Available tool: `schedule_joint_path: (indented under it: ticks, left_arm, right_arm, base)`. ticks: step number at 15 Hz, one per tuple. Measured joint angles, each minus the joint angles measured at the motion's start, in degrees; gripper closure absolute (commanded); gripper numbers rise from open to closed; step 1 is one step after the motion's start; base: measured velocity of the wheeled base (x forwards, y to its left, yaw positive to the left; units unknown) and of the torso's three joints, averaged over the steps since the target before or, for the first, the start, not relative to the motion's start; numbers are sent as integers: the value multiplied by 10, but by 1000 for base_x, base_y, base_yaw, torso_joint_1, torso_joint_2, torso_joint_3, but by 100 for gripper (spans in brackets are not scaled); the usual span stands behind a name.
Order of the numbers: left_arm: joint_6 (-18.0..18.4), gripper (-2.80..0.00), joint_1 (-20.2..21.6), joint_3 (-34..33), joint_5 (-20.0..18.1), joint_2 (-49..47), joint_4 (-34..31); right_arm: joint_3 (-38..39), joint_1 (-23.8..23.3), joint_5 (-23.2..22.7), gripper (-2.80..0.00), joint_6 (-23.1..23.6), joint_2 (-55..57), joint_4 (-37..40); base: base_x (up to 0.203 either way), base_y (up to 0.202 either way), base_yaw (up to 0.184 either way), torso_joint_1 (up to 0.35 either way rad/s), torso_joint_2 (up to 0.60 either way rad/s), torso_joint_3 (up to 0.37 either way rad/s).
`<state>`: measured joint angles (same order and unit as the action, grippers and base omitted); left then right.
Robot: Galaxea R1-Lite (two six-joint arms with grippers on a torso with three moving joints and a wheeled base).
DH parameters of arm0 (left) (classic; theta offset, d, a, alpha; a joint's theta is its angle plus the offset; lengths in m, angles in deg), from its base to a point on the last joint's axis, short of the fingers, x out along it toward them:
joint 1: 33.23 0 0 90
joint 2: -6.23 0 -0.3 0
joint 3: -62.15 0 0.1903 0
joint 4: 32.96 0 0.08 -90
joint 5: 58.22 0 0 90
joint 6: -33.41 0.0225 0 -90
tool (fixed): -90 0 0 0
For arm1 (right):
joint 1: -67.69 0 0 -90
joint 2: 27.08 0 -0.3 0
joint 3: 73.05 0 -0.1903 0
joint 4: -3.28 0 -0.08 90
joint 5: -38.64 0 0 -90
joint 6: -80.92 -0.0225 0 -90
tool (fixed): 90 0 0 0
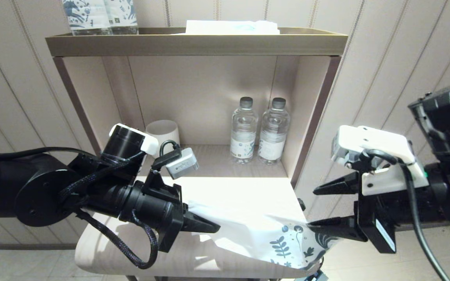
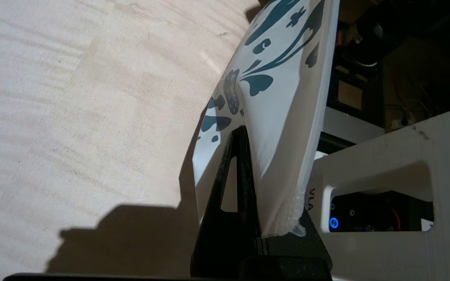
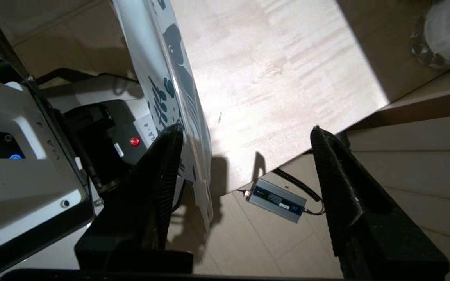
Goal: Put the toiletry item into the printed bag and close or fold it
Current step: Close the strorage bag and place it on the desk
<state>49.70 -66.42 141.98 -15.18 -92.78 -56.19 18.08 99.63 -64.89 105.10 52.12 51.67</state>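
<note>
The printed bag hangs stretched just above the wooden table, white with dark leaf prints at its right end. My left gripper is shut on the bag's plain end; in the left wrist view one black finger presses against the bag. My right gripper is open at the printed end. Its lower finger touches the bag, and the other finger stands far apart. The toothbrush is not visible in any view.
Behind the table is a shelf unit holding two water bottles and a white cup. Navy-printed packs and a white folded item sit on top. A grey power adapter lies on the floor beyond the table corner.
</note>
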Motion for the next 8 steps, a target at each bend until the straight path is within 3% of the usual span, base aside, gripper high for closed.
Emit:
schedule_joint_path:
  ticks: [3,4,8]
  left_arm:
    - [0,0,6,3,0,-2,0]
    - [0,0,10,4,0,-4,1]
    - [-2,0,37,21,5,-19,2]
  right_arm:
    - [-29,-19,-3,-280,-2,-4,3]
    - [-32,-22,-4,0,-5,-10,3]
    - [-10,-25,-5,0,-22,-42,1]
  base:
    - [0,0,0,0,0,0]
    - [0,0,0,0,0,0]
    - [0,0,0,0,0,0]
